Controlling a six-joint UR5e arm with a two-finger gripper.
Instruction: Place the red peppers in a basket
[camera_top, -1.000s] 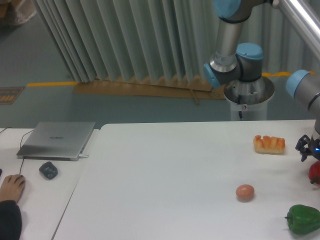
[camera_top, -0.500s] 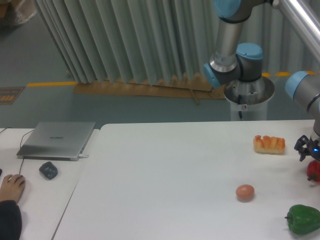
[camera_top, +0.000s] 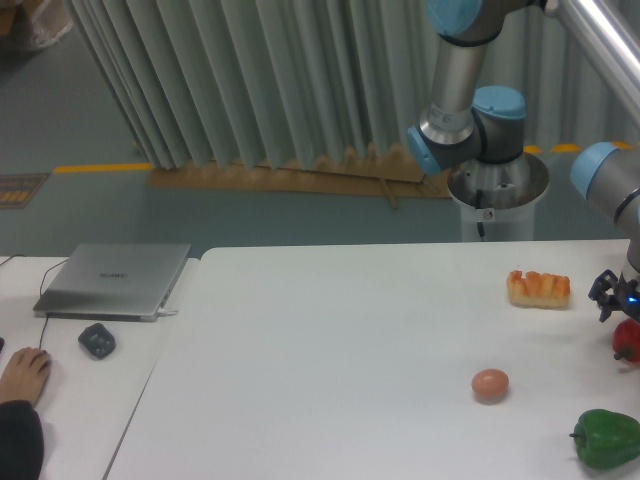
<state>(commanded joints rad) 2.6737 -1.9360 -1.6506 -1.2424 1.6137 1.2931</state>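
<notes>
At the frame's right edge the gripper (camera_top: 618, 300) hangs above the red pepper (camera_top: 629, 341), with the bread (camera_top: 538, 288) left, the egg (camera_top: 490, 384) lower-left, and another pepper (camera_top: 607, 438) below.

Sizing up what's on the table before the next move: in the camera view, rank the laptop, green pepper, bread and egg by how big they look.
1. laptop, clearly largest.
2. green pepper, clearly bigger than the bread; the pepper sits nearer the camera and is cut by the frame edge.
3. bread.
4. egg, smallest.
</notes>
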